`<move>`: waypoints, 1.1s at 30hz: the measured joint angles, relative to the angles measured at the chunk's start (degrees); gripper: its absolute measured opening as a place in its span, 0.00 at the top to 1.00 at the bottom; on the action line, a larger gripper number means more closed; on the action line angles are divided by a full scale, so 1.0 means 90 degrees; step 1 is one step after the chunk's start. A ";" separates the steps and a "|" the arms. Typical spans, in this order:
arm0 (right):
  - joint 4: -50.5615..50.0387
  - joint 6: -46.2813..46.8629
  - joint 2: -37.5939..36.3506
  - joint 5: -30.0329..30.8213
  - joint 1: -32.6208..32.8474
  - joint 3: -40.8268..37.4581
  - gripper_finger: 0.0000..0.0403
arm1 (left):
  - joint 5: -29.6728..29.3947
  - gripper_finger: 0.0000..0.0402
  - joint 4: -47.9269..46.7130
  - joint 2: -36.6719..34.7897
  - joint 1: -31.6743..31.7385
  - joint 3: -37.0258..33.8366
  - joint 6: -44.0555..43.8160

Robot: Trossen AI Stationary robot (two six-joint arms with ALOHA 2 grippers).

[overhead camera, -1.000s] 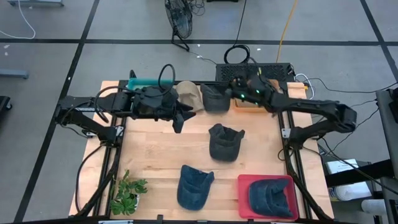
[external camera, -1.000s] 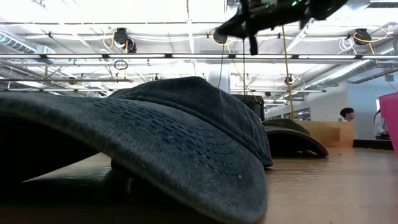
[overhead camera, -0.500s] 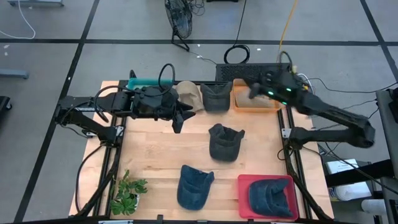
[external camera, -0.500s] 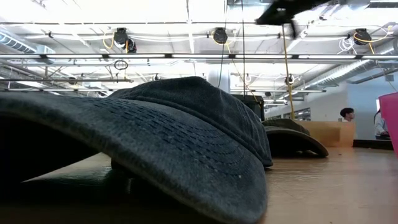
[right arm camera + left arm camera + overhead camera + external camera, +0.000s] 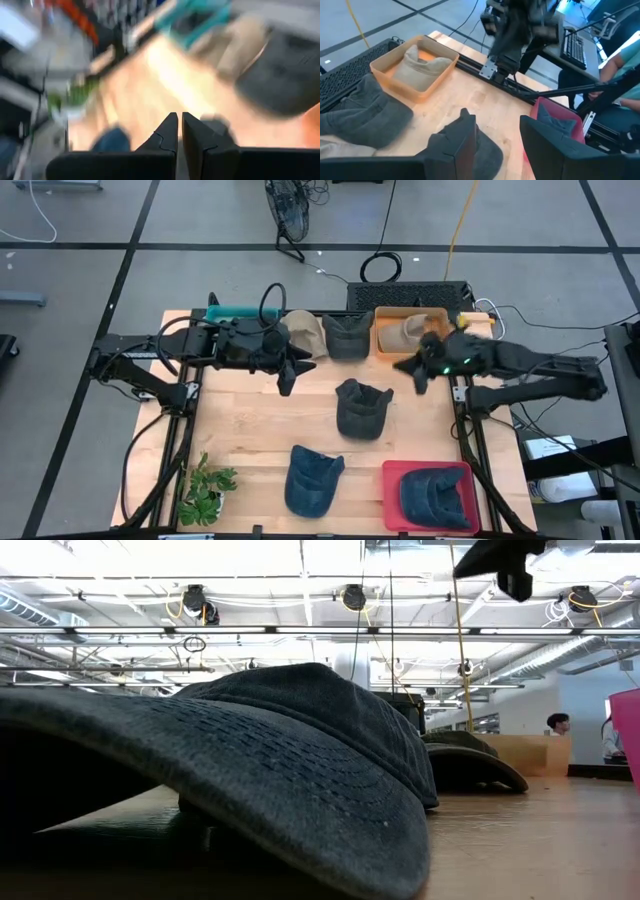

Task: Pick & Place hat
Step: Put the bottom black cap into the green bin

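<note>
Right claw right of frame centre in the high view, above the table's right part, just below the orange bin; fingers pressed together, nothing between them. Right wrist view badly smeared, so nothing under that claw told from it.

Left claw at upper centre-left of the high view, over the table top, fingers parted and bare.

Tan hat lying inside the orange bin at upper right of the table, crown folded against the wall. Just left of the bin, a dark grey hat, and touching its left side a beige hat. Teal bin at the table's upper left corner, mostly hidden by the left arm.

Black hat at table centre, apart from the rest. Blue hat at lower centre; possibly the same one filling the foreground of the low view. Another blue hat sitting in the red bin at lower right. Green plant at lower left corner.
</note>
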 joint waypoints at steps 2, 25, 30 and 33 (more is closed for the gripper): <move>-0.0102 -0.0057 0.0297 -0.0135 0.0356 -0.0005 0.99 | 0.0018 0.59 -0.0023 0.0000 -0.0064 0.0000 -0.0051; 0.0737 0.0492 0.1148 -0.0808 0.1128 -0.0677 0.99 | 0.2522 0.59 -0.0728 0.0679 -0.1177 -0.0006 0.0340; 0.1107 0.1142 0.1041 -0.1141 0.1131 -0.1081 0.99 | 0.2217 0.59 -0.1171 0.0740 -0.1493 0.0000 0.0710; 0.1416 0.1226 0.0946 -0.1009 0.1131 -0.1225 0.99 | 0.1246 0.59 -0.1370 0.0813 -0.1531 0.0000 0.1079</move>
